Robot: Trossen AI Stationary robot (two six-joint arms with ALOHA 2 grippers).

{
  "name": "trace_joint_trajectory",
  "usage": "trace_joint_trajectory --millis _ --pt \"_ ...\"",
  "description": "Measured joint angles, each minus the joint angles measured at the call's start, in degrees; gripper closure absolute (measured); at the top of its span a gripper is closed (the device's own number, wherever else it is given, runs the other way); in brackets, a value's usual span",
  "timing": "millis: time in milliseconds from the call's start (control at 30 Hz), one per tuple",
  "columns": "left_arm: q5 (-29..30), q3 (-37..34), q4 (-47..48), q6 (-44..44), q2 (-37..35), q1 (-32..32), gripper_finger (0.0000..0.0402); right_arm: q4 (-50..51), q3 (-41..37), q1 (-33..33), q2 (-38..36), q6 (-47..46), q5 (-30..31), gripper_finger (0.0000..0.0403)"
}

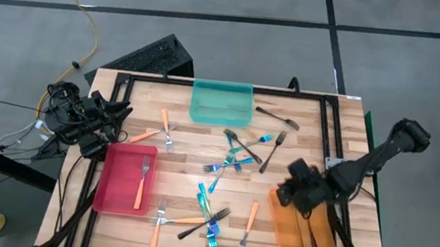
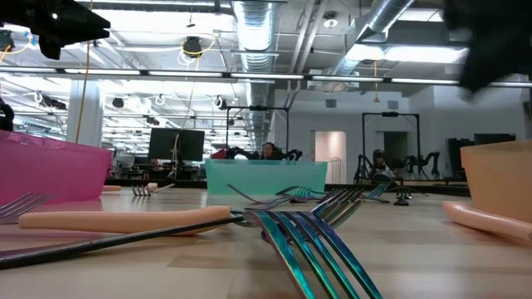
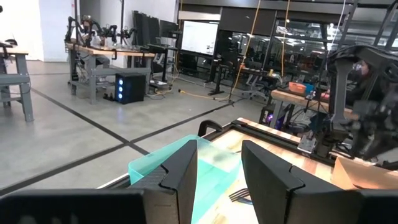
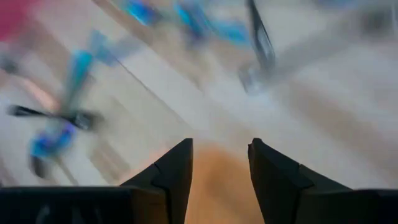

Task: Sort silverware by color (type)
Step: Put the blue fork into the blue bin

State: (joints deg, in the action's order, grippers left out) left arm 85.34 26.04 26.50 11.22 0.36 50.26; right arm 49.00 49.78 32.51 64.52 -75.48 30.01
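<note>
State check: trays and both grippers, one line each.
Red tray: holds one orange-handled fork.
Teal tray: empty.
Orange tray: holds dark forks.
Right gripper: open, nothing held, over the orange tray's edge.
Left gripper: open, empty, parked at the table's left edge.

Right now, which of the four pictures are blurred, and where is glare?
Right wrist view: heavy motion blur; the forks are only streaks, while the right claw stays sharp, open and empty. Low view: the nearest blue fork is soft, and the ceiling lights glare. High view: sharp. Left wrist view: sharp, with the far right arm smeared.
</note>
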Motion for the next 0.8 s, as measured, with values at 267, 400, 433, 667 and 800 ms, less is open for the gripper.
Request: trace_joint_trajectory --millis 267,400,433,667,800 --pt "0.1 0.0 0.0 0.0 0.0 0.0 0.0289 -28.5 0.8 -14.9 1.5 54.2 -2.8 0.0227" --pt "0.2 0.0 0.0 0.1 0.0 0.0 0.0289 -38.0 0.8 -22.2 4.8 67.8 -14.0 0.0227" --pt "0.2 0.0 0.0 0.1 0.0 0.0 0.0289 -39.4 0.8 -23.9 5.9 69.5 -16.6 0.0227" --pt "0.4 0.0 0.0 0.0 0.0 0.0 0.0289 -47.1 0.7 -31.4 16.4 79.0 -27.8 0.0227" --pt "0.6 0.0 0.0 0.0 0.0 0.0 0.0289 -50.8 0.7 -32.8 22.6 83.1 -31.3 0.0227"
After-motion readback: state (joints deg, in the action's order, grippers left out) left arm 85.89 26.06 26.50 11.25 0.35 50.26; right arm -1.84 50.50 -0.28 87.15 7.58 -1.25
